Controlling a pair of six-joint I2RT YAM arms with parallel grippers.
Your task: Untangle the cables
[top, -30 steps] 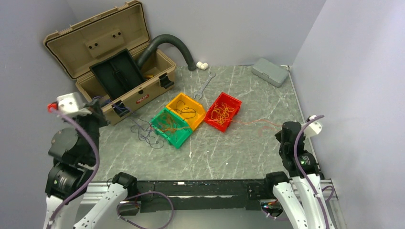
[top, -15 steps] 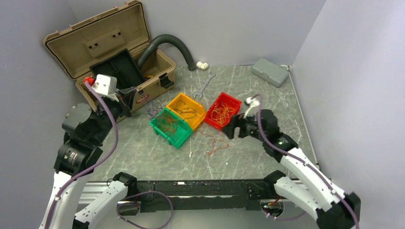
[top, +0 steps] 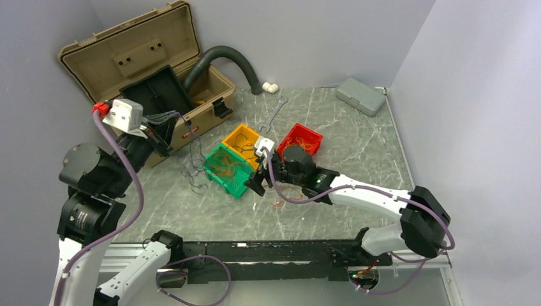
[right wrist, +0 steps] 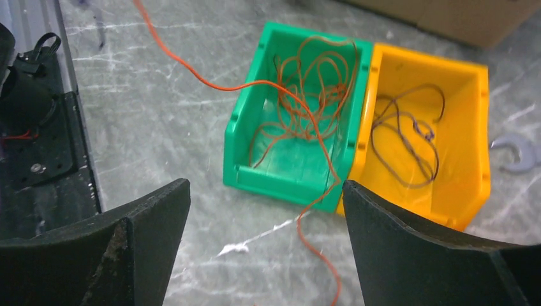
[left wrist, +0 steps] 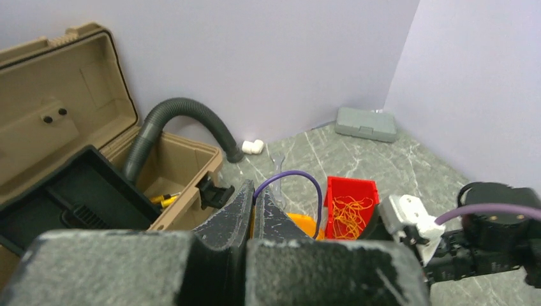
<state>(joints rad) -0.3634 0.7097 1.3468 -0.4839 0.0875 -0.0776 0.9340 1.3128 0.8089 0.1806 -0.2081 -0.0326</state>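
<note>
**Left tool pinches a dark cable; right tool gapes over the bins**

The grey marbled desk (top: 357, 166) carries everything. At its far left corner stands a tan toolbox (top: 127, 57) with its lid up. A ribbed grey hose (top: 223, 57) curves out of the toolbox and down to the desk.

The left tool (left wrist: 255, 197) hangs raised in front of the toolbox, fingers pressed together on a dark cable (left wrist: 300, 178) that loops up from between them. In the top view, thin dark strands trail from it to the desk just left of the green bin (top: 220, 180).

The right tool (right wrist: 266, 185) hovers at the near side of the green bin, fingers spread wide and holding nothing.

The green bin and the yellow bin (right wrist: 462, 83) touch side by side, and the red bin (left wrist: 352, 185) sits just beside the yellow one. A grey case (top: 360, 95) lies in the far right corner. A wrench (top: 273, 115) lies behind the bins.

Orange cables (right wrist: 312, 95) lie tangled in the green bin, with one strand crossing its near wall onto the desk. A dark wire (right wrist: 408, 140) is coiled in the yellow bin. An orange tangle (left wrist: 349, 213) fills the red bin.
</note>
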